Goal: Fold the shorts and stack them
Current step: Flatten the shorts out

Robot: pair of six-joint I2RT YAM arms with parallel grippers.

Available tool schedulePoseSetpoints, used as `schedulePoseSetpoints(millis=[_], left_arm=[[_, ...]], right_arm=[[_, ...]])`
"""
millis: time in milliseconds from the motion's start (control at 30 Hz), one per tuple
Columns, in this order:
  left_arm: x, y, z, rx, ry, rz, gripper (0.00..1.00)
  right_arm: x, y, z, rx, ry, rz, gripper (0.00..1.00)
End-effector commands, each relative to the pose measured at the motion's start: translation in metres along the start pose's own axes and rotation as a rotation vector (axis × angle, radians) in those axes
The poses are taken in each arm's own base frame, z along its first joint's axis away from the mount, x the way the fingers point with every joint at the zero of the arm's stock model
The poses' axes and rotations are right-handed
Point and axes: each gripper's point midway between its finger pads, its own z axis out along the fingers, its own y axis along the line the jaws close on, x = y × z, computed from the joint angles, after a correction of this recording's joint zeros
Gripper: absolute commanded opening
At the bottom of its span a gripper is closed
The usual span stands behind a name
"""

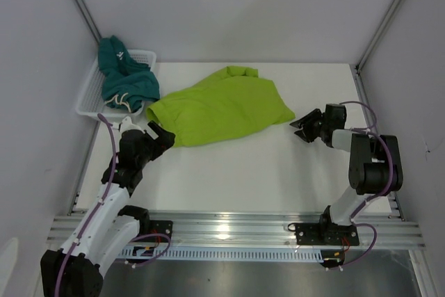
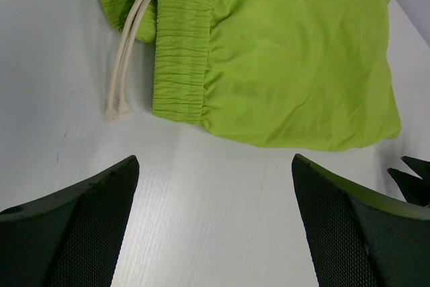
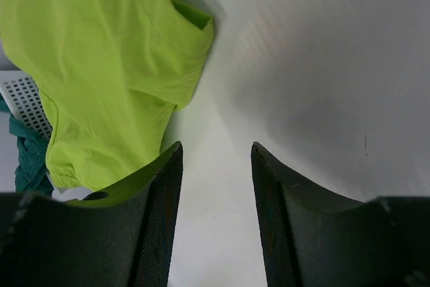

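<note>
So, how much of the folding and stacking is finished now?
Nothing looks done: the green shorts lie loose on the table, and the teal shorts sit bunched in the basket. In hand: the left pincer, open, faces the waistband; the right pincer, empty, is at the opposite edge. Left: both folds and the stack.

Bright, even light from above; glare on the metal rail [image 1: 222, 229]; soft shadow beside the lime green shorts [image 3: 101, 65] on the counter [image 3: 322, 65]; focus sharp.
</note>
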Motion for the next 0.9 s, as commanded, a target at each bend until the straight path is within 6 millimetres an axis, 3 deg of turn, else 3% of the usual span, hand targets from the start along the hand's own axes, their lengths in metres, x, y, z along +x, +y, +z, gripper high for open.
schedulePoseSetpoints(millis=[0, 333, 467, 700, 867], left_arm=[[-0.005, -0.002, -0.004, 0.000, -0.024, -0.008, 0.96], [-0.001, 0.004, -0.001, -0.019, -0.016, -0.007, 0.96], [-0.003, 0.005, -0.003, -0.028, -0.024, 0.004, 0.96], [-0.002, 0.007, -0.003, -0.032, -0.022, 0.008, 0.96], [0.000, 0.010, -0.003, -0.048, -0.014, 0.012, 0.96]], right_arm=[[-0.026, 0.028, 0.007, -0.071, -0.074, 0.006, 0.48], [-0.021, 0.019, 0.038, -0.038, -0.106, 0.051, 0.52], [-0.010, 0.015, 0.053, -0.002, -0.105, 0.059, 0.52], [-0.012, 0.002, 0.068, 0.044, -0.129, 0.129, 0.52], [-0.017, -0.002, 0.068, 0.093, -0.190, 0.141, 0.50]])
